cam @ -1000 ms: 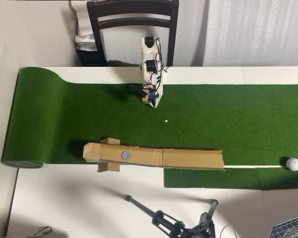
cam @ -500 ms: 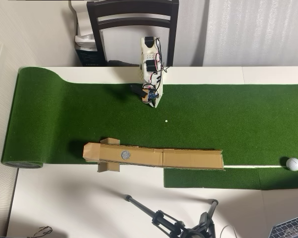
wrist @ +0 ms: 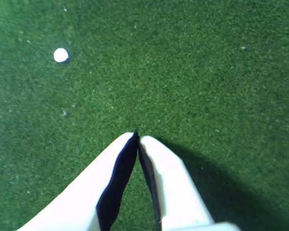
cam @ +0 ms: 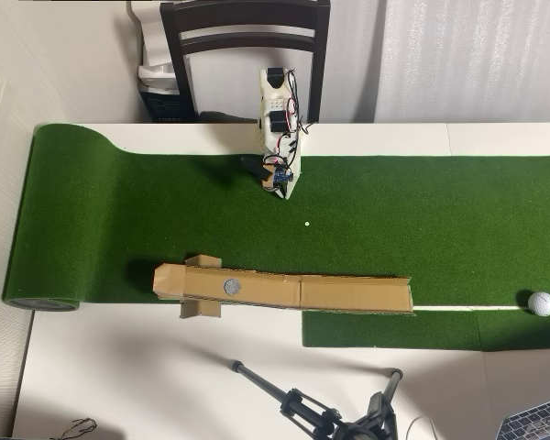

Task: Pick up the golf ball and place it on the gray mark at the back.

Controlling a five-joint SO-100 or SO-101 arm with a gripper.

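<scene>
Your biggest risk is the green turf (cam: 394, 211): the golf ball (cam: 542, 302) can roll away if you nudge it, since nothing blocks it there. In the overhead view it lies at the far right edge, well apart from your gripper (wrist: 137, 137), whose fingers are pressed together and empty. Don't mistake the small white dot (wrist: 60, 55) near them for the ball.

White dimpled golf ball (cam: 542, 303) far right on green turf mat (cam: 422, 211), long brown cardboard ramp (cam: 284, 291) left of it, white robot arm (cam: 280, 128) behind the ramp
</scene>
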